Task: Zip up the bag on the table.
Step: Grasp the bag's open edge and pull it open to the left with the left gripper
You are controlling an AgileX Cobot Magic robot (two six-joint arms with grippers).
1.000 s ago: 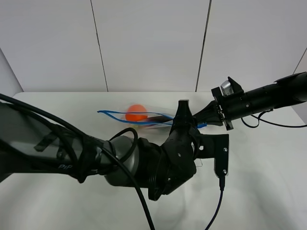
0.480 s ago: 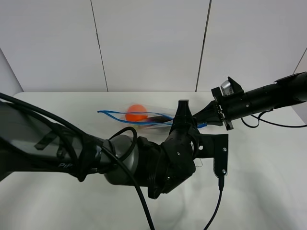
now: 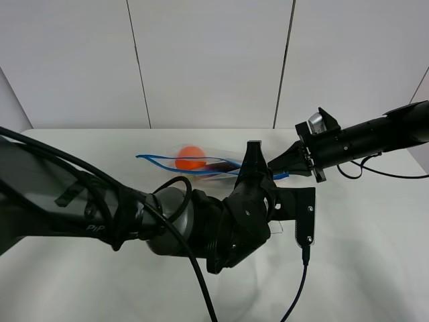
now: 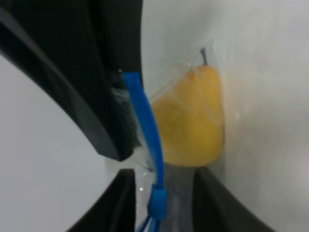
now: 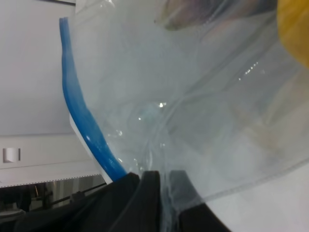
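Observation:
The clear bag (image 3: 201, 166) lies on the white table (image 3: 80, 154), with its blue zipper strip (image 3: 161, 161) along the near edge and an orange fruit (image 3: 190, 157) inside. My right gripper (image 3: 276, 165) is shut on the bag's right end. In the right wrist view its fingers (image 5: 149, 203) pinch the plastic beside the strip (image 5: 79, 111). My left gripper (image 3: 253, 155) stands over the strip just left of it. In the left wrist view its two fingertips (image 4: 120, 203) flank the blue slider (image 4: 157, 203) with a gap on each side. A yellow pear (image 4: 193, 121) shows through the plastic.
The bulky left arm (image 3: 188, 228) and its cables cover the middle front of the table. A black bracket with a plugged cable (image 3: 307, 225) hangs off it at right. White wall panels (image 3: 208, 60) stand behind the table's back edge.
The left arm and its bracket have shifted slightly to the left. The right arm and the bag look unchanged.

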